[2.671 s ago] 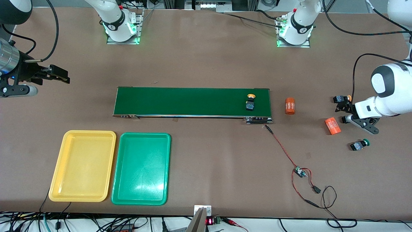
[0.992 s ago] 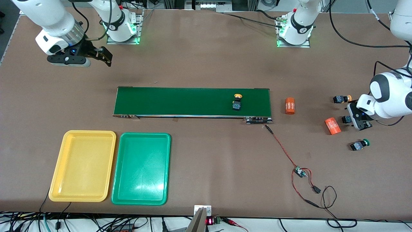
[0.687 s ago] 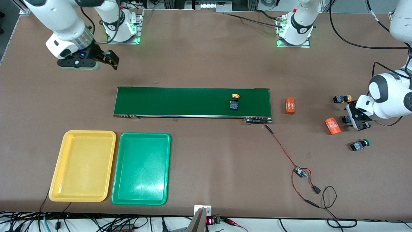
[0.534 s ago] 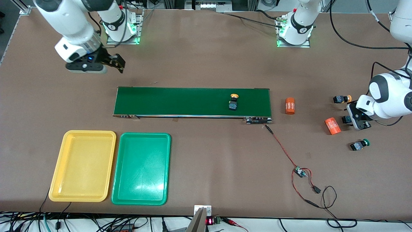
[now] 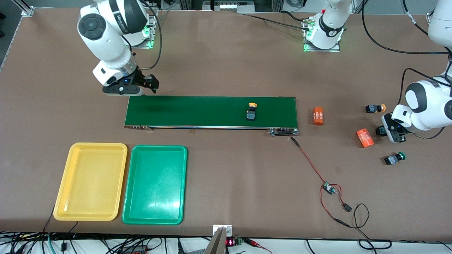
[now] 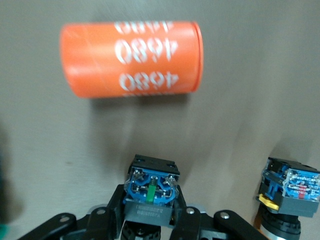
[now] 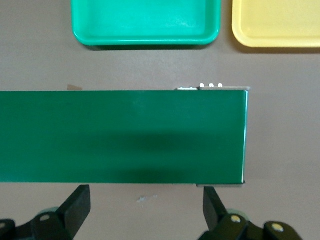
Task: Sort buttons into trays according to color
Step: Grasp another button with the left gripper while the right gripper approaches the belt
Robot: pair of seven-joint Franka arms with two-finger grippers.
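Observation:
My left gripper (image 5: 384, 131) is shut on a button (image 6: 150, 186) low by the table at the left arm's end; its cap is hidden, and its blue block shows a green strip. A yellow button (image 5: 375, 108) lies farther from the front camera; it also shows in the left wrist view (image 6: 289, 187). A green button (image 5: 394, 158) lies nearer. Another yellow button (image 5: 251, 112) rides on the conveyor belt (image 5: 197, 111). My right gripper (image 5: 148, 84) is open and empty over the belt's end toward the right arm. The yellow tray (image 5: 90, 148) and green tray (image 5: 155, 151) lie empty, nearer the camera than the belt.
Two orange cylinders with white print lie near the left gripper, one beside the belt's end (image 5: 318, 115) and one close to the held button (image 5: 364, 138). A red-and-black cable with a small board (image 5: 329, 188) runs from the belt toward the front edge.
The right arm swung from the table's edge to the belt's end. The yellow button rode along the belt toward the right arm's end. The left gripper closed on a button.

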